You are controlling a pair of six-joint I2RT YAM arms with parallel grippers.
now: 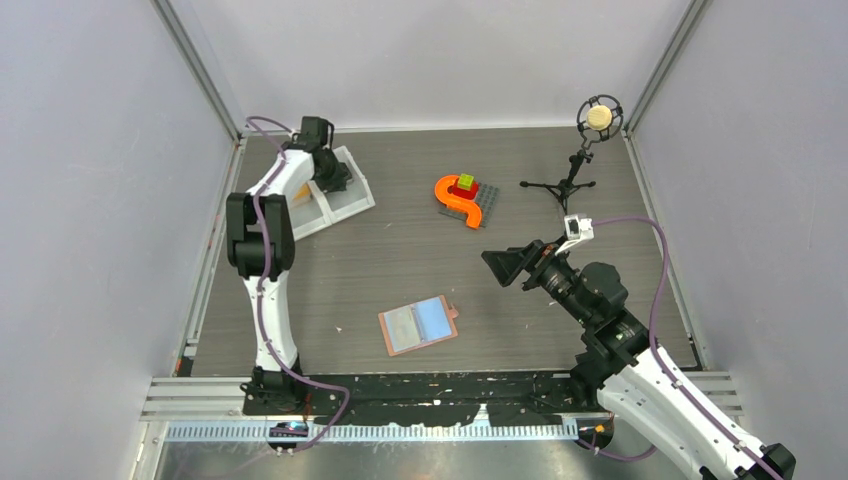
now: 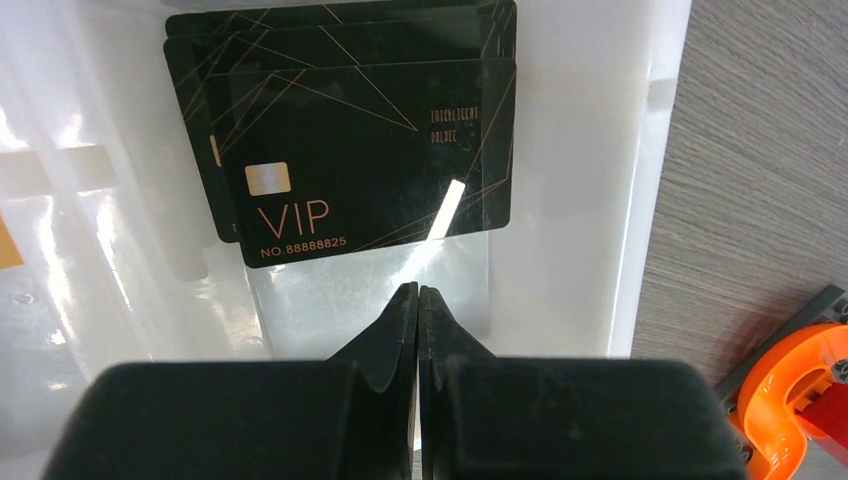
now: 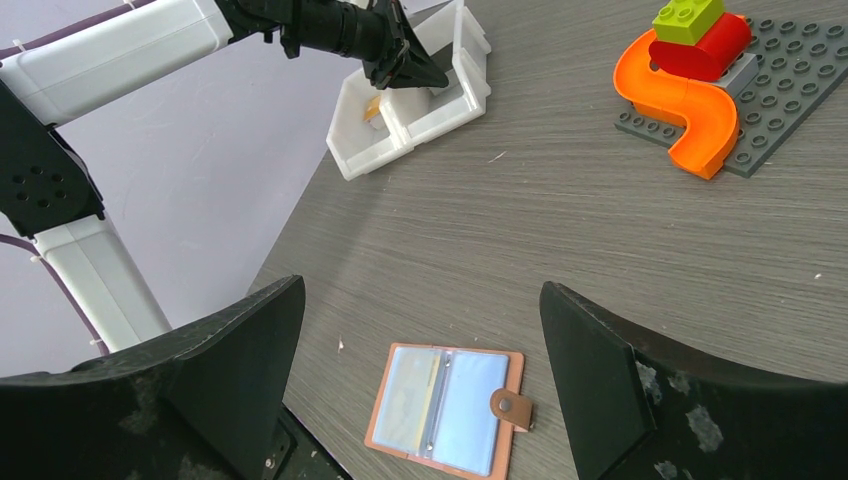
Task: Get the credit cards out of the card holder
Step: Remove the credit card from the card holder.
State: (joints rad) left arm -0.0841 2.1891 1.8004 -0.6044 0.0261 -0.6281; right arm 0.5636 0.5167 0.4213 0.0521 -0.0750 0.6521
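Credit cards (image 2: 360,150): black, VIP-lettered, stacked overlapping inside white two-compartment tray (image 1: 355,197), at 10 o'clock on table (image 1: 330,290). Card holder (image 1: 418,325): spread open, blue pockets up, flat near 6 o'clock, well apart from tray. Left gripper (image 2: 418,298): pressed together on nothing, poised over tray, tips near cards' edge. Right gripper (image 3: 420,290): spread wide, empty, hovering around 3 o'clock, above holder level.

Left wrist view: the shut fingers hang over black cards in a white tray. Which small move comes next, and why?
Probably raise the left gripper out of the white plastic tray: its fingers are shut on nothing, and the black VIP credit cards already lie flat there. The open salmon-brown card holder waits on the table; whether more cards remain inside, I cannot tell.
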